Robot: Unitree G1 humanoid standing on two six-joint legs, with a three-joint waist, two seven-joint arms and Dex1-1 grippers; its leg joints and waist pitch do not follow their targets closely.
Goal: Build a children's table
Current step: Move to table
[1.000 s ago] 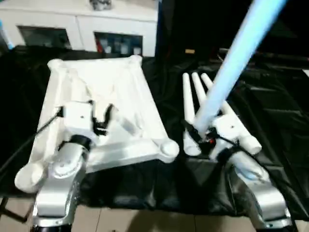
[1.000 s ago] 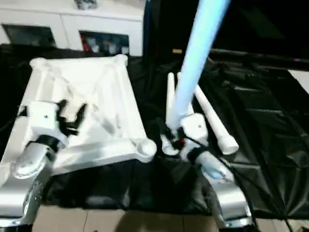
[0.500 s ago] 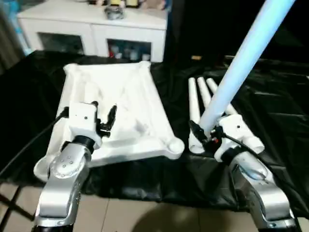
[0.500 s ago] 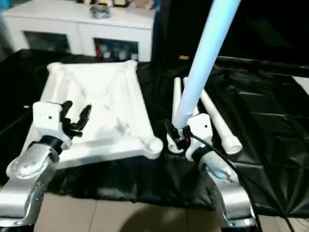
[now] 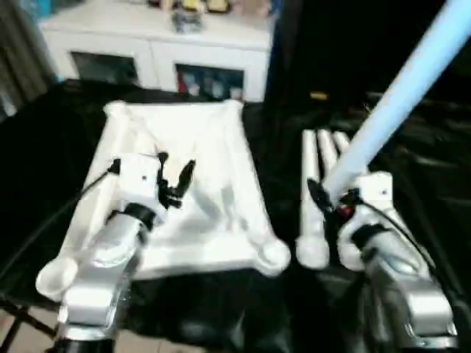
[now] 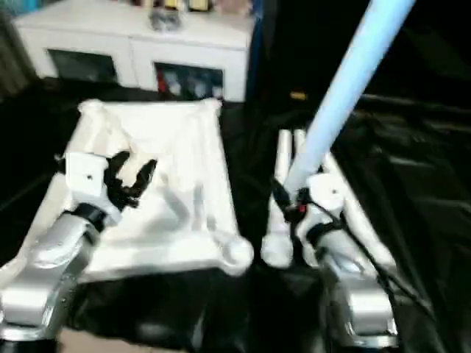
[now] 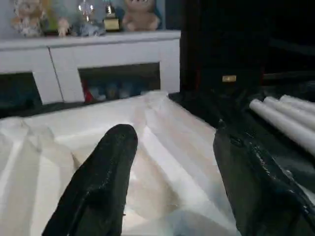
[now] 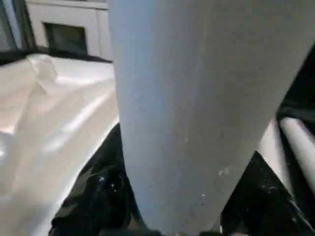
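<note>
Left eye view shows the big white plastic tabletop (image 5: 188, 191) lying upside down on the black cloth (image 5: 44, 147), ribs up, with round sockets at its corners. The left gripper (image 5: 174, 176) hangs just over the tabletop. Its two black fingers (image 7: 106, 177) are spread apart with nothing between them. The right gripper (image 5: 329, 200) pinches one long white tube leg (image 5: 397, 95) near its thin end. That leg slants up and away toward the right. Three more white tube legs (image 5: 310, 191) lie side by side on the cloth, just right of the tabletop. A white cabinet with glass doors (image 5: 147, 55) stands behind, with small toys on top.
</note>
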